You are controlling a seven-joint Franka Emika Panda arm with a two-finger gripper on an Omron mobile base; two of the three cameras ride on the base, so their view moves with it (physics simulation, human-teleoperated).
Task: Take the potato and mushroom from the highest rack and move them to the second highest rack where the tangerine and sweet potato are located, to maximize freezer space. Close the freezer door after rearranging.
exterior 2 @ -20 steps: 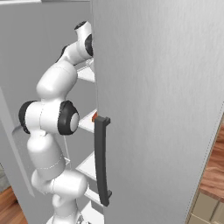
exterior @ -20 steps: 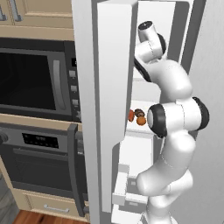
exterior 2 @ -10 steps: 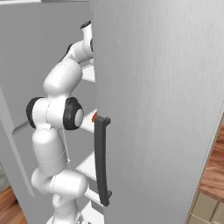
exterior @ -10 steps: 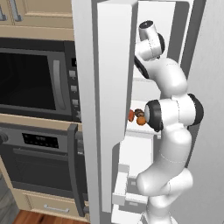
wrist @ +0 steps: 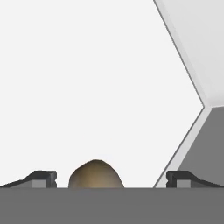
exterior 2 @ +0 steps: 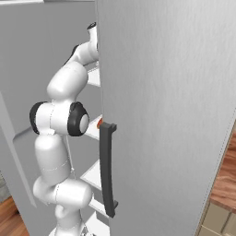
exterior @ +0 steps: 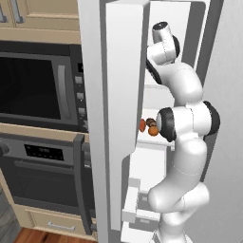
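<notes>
– Where's the potato (wrist: 96, 174)?
– On the top white shelf of the freezer (exterior: 203, 42), sitting between the two fingers (wrist: 43, 178), which are spread wide and not touching it.
– And the rest?
– The tangerine (exterior: 153, 131) and sweet potato (exterior: 142, 125) lie near the front edge of the shelf below; the freezer door (exterior: 118, 109) stands open.

The white arm (exterior: 182, 142) folds in closer to the freezer (exterior: 161, 156), its elbow swinging up and left, now seen just at the right edge of the tangerine on the shelf.
</notes>
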